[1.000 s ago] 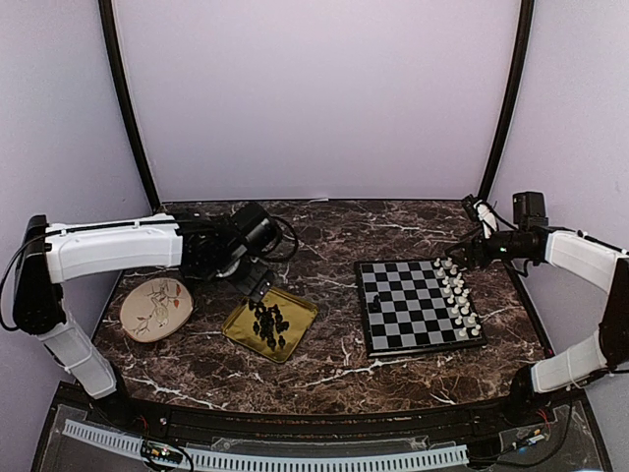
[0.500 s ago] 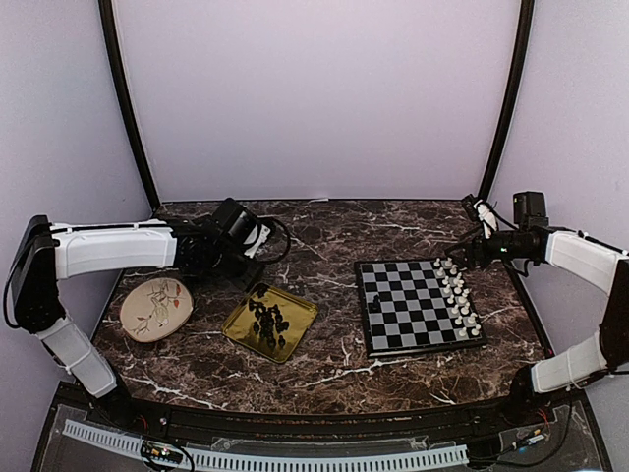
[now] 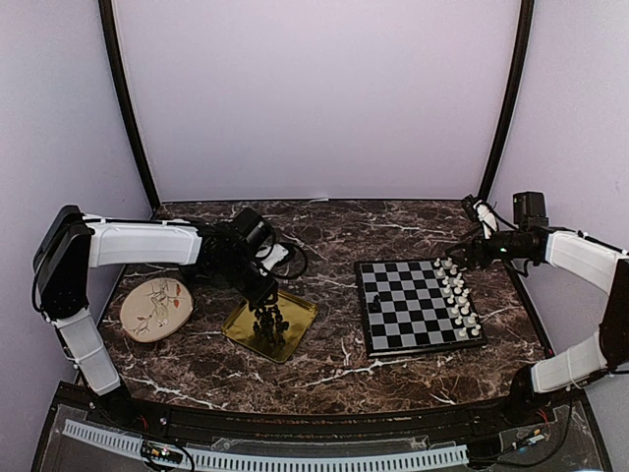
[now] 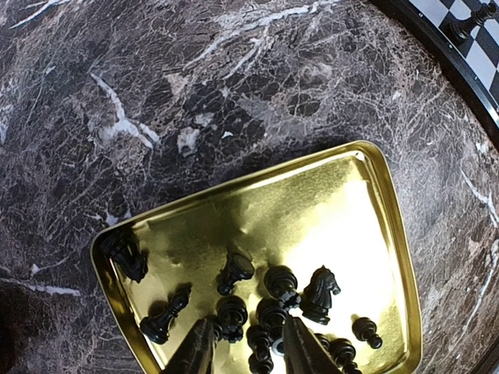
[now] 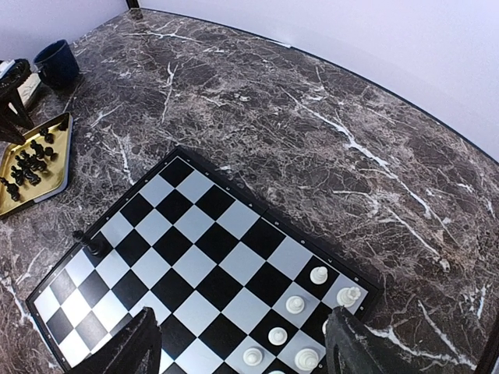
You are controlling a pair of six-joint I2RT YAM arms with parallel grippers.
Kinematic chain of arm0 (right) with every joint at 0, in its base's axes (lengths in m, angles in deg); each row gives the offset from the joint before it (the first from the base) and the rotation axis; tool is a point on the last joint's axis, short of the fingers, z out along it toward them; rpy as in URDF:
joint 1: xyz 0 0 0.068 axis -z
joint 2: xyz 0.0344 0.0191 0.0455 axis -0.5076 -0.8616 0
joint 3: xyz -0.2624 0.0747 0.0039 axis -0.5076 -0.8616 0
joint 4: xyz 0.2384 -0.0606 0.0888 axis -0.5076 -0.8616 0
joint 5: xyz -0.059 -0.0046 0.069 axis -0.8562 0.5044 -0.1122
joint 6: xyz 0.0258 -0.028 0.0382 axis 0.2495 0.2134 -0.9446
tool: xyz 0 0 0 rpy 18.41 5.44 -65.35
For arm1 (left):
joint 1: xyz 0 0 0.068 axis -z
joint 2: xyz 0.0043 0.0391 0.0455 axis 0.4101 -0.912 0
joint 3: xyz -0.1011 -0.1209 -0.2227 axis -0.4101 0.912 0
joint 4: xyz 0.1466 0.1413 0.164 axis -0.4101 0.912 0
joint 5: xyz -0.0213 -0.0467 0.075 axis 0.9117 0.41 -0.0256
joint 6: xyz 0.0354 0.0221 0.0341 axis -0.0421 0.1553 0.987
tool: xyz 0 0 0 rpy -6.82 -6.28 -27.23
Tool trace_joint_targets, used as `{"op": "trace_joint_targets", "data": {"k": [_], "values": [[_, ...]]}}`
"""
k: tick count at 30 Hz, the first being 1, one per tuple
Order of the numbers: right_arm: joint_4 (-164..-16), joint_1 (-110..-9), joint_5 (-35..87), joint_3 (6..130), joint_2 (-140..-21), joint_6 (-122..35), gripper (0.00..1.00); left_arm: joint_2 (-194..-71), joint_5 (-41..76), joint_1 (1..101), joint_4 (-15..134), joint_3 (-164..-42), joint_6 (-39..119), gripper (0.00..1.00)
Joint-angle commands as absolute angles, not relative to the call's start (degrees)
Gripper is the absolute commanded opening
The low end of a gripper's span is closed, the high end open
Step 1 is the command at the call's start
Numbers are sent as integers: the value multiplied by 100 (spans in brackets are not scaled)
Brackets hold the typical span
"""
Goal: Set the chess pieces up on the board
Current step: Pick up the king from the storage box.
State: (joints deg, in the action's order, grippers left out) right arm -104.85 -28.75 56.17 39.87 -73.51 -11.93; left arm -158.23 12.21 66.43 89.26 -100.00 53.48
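**A:** Nearest first. L side?

**B:** Gold tray [image 4: 335, 202] on the marble table [image 3: 334, 372], w/ a floral plate [image 3: 155, 307] just beside it, further left. Black pieces [image 4: 281, 282] sit bunched in the tray, some upright, some tipped over.

**A:** Your claw there?

**B:** My left claw [image 4: 247, 331] hangs over that bunch, tips still above the pcs. Jaws are narrow but not closed. A couple of pcs sit under the gap and nothing is pinched.

**A:** And the board?

**B:** Board [image 5: 195, 261] lies flat to the right of the tray, apart from it. Lone black piece [image 5: 92, 243] stands upright by the board's left edge, the side facing the tray. White pieces [image 5: 294, 304] stand in lines along the right edge. Middle squares are bare.

**A:** R claw?

**B:** My right claw [image 5: 245, 327] hovers above the board's far-right corner, over the white lines. Jaws are wide apart, one each side of my view, holding nothing. Can't tell if a tip touches any piece.
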Motion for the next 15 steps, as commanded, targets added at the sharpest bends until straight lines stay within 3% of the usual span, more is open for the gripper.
{"op": "trace_joint_targets", "data": {"k": [1,5,15], "values": [[-10410,-2913,5578,3979,-7392,-1161,72,-15844,1435,6649,9188,-10073,5507,33],[-10416,-2910,5589,3986,-7421,-1153,72,-15948,1413,6685,9291,-10108,5559,39],[-10415,-2912,5580,3998,-7491,-1165,72,-16086,1160,6813,9387,-10130,5633,32]]}}
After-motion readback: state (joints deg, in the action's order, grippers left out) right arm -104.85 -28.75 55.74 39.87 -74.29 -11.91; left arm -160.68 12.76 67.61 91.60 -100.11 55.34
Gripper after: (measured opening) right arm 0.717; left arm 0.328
